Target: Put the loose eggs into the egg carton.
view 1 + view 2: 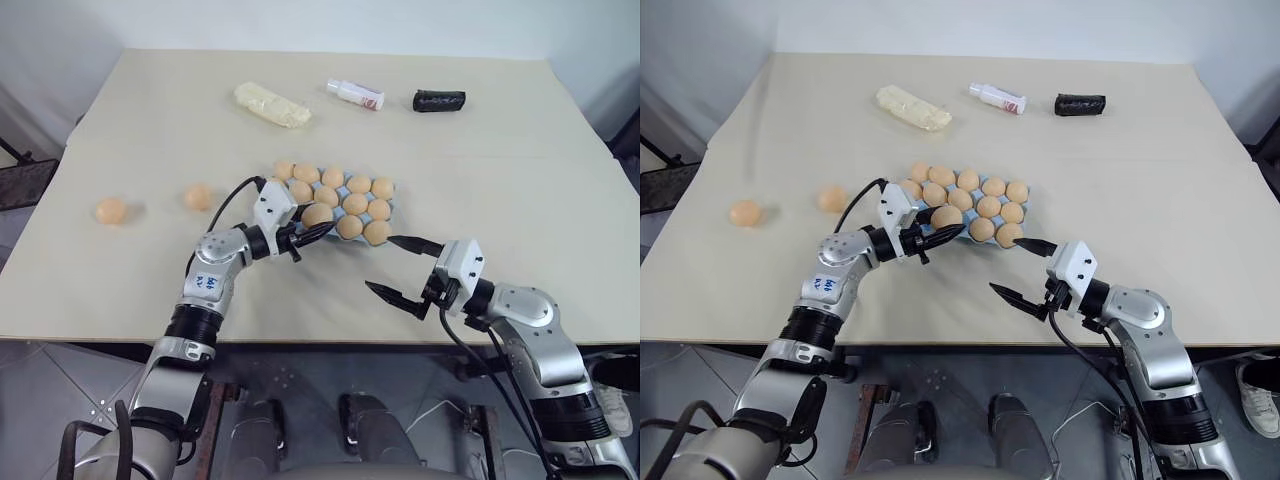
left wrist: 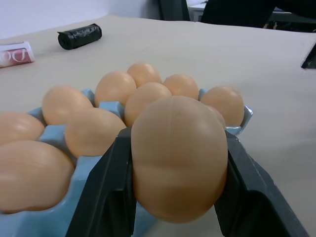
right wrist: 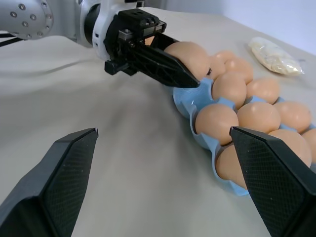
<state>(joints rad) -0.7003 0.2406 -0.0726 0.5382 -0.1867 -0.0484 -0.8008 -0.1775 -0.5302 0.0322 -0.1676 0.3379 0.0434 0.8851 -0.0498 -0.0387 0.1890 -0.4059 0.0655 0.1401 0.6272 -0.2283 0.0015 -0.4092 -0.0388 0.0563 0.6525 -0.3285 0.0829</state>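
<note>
Here the left gripper [image 1: 318,229] clamps a smooth tan oval egg [image 1: 317,215] at the moulded light-blue egg carton's [image 3: 190,104] eight-o'clock edge; the right gripper [image 1: 397,265] gapes wide, empty, at five o'clock.

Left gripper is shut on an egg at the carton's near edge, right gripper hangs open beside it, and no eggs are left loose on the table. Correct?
Not quite: two loose eggs lie on the table, per the left eye view. The rest holds: left gripper on an egg at the carton, right gripper open.
</note>
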